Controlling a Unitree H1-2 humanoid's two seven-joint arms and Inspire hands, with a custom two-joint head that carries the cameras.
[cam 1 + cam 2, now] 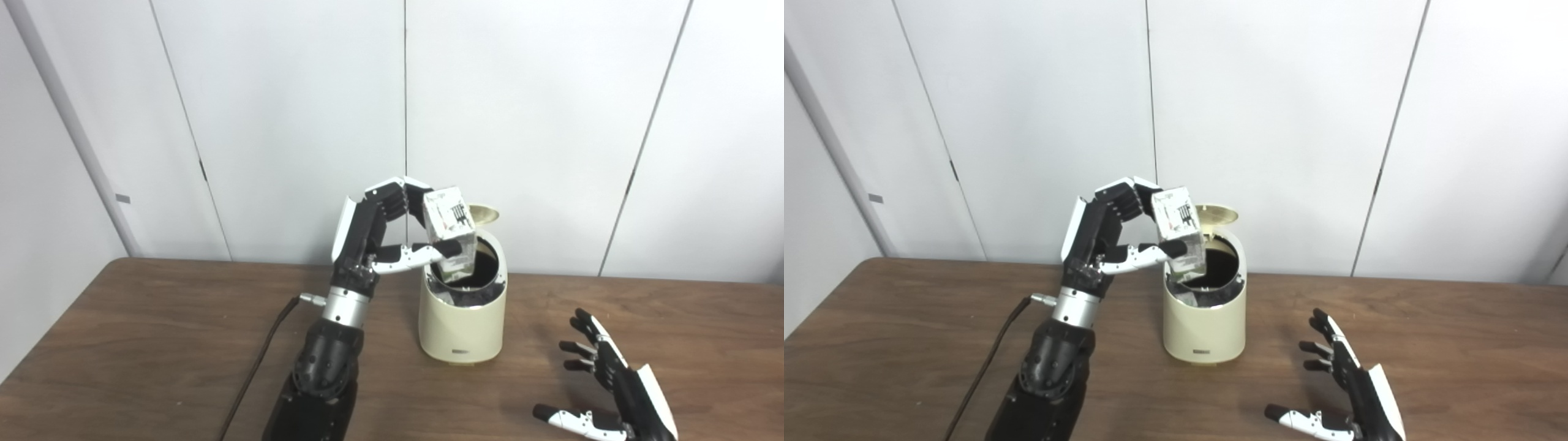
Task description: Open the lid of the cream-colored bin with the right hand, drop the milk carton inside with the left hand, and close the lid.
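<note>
Left hand (392,236) holds milk carton (452,233) over open bin (462,318).

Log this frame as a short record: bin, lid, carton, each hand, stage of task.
bin: cream-colored bin upright on the table
lid: lid open, tipped back behind the opening
carton: milk carton tilted, lower end at the bin's mouth
left hand: left hand shut on the carton, over the bin's left rim
right hand: right hand open, low over the table right of the bin, touching nothing
stage: lid opened; carton not yet released; lid not yet closed
</note>
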